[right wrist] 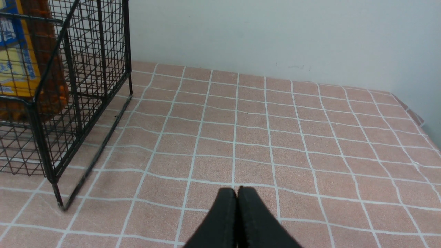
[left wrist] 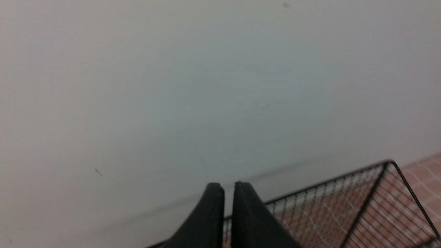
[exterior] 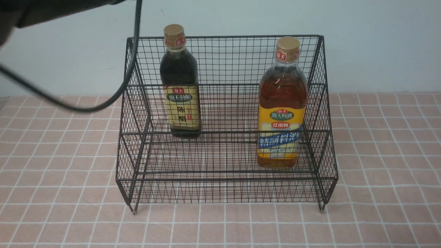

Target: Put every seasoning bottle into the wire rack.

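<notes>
The black wire rack (exterior: 224,36) stands in the middle of the table. The dark-liquid bottle with the beige label (exterior: 181,86) stands upright on its upper tier, at the left. The larger amber bottle with the yellow-blue label (exterior: 282,103) stands upright on its lower tier, at the right. My left gripper (left wrist: 229,184) is shut and empty, high up facing the wall, above the rack's top rim (left wrist: 344,176). My right gripper (right wrist: 237,189) is shut and empty, low over the tablecloth to the right of the rack (right wrist: 126,51). The amber bottle (right wrist: 20,62) shows through the mesh there.
A pink checked tablecloth (exterior: 379,155) covers the table up to a pale wall. My left arm (exterior: 34,10) reaches across the top left corner, and its black cable (exterior: 136,51) hangs in front of the rack's left side. The table's right edge (right wrist: 418,119) is near.
</notes>
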`<action>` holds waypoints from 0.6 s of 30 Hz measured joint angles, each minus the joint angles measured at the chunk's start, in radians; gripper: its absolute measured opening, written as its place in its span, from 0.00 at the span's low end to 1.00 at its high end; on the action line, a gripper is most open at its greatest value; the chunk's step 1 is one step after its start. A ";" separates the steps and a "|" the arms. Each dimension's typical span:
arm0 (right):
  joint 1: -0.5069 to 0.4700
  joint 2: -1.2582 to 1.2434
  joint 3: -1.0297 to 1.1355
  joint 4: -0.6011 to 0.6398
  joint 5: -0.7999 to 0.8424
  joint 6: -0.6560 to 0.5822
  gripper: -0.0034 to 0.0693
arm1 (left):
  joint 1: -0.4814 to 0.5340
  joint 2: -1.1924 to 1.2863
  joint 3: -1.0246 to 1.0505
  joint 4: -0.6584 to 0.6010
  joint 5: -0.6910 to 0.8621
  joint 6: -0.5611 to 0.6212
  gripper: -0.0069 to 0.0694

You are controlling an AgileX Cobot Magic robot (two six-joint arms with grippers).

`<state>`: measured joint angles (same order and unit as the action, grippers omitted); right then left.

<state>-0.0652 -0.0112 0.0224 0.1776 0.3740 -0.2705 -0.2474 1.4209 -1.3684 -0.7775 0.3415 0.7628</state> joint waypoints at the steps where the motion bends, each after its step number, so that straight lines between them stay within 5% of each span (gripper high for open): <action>1: 0.000 0.000 0.000 0.000 0.000 0.000 0.03 | 0.010 -0.015 0.000 0.006 0.046 0.009 0.09; 11: 0.000 0.000 0.000 0.000 0.000 0.000 0.03 | 0.231 -0.182 0.014 0.209 0.486 -0.153 0.08; 18: 0.000 0.000 0.000 0.000 0.000 0.000 0.03 | 0.320 -0.485 0.254 0.260 0.488 -0.275 0.08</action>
<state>-0.0652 -0.0112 0.0224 0.1776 0.3740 -0.2705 0.0730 0.9355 -1.1145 -0.5178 0.8294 0.4881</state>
